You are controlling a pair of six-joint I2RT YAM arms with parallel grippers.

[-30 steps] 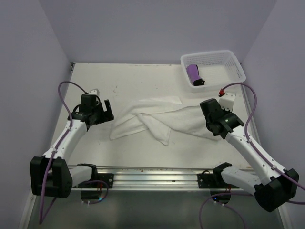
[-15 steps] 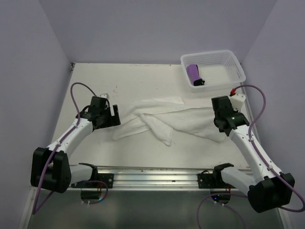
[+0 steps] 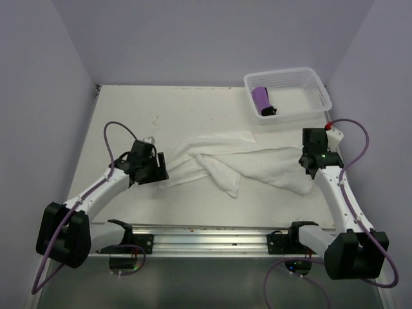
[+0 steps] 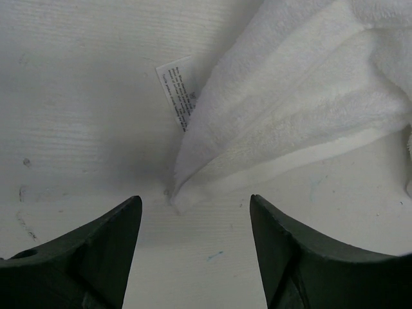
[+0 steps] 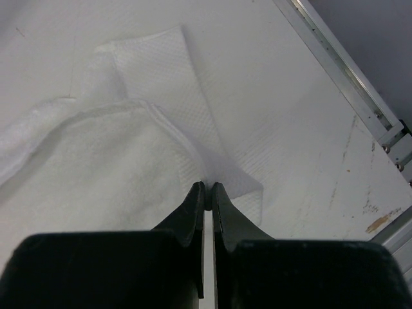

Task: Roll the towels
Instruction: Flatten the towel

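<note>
The left claw (image 4: pixel 195 201) stands wide, its dark fingers (image 4: pixel 90 257) either side of the white towel (image 4: pixel 302 96) at its left corner, not closed on it. A care label (image 4: pixel 175 80) pokes out beside that edge. The right claw (image 5: pixel 207 188) is pinched tight on a thin fold at the towel's right end. The towel sprawls crumpled across the worktop (image 3: pixel 193 109). Beyond its right end, well apart, a purple towel (image 3: pixel 261 98) lies in the basket (image 3: pixel 322 87).

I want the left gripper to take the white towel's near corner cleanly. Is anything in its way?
Nothing visible is. The left gripper has its jaws open, and the corner of the white towel lies just ahead between them on the bare table. The towel's care label lies flat beyond the corner, off the path.
</note>
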